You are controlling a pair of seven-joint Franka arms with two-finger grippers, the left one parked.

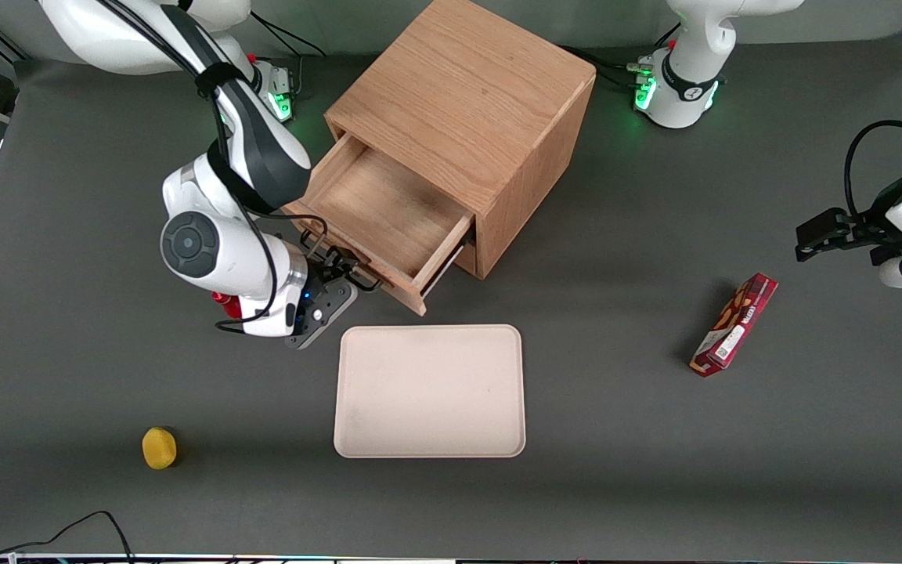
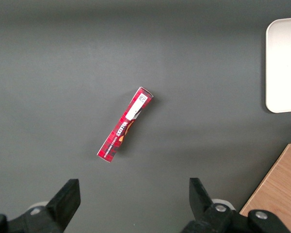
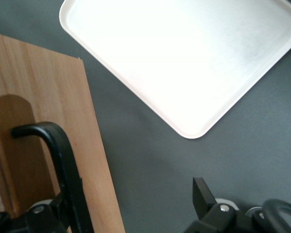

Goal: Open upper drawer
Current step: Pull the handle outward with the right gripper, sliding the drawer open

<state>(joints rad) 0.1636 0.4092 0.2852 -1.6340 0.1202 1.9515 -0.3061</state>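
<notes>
Out of the oak cabinet (image 1: 470,102) you see the upper drawer (image 1: 384,215) pulled well open. Your claw (image 1: 341,274) sits at its black handle (image 3: 58,160), fingers spread apart, just above the cream tray (image 1: 430,392) on the bench (image 1: 615,439).

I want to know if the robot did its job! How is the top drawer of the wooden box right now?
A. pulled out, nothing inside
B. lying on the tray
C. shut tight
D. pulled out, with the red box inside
A: the upper drawer sticks out of the cabinet with a bare wooden floor, and the gripper is at its black handle.
</notes>
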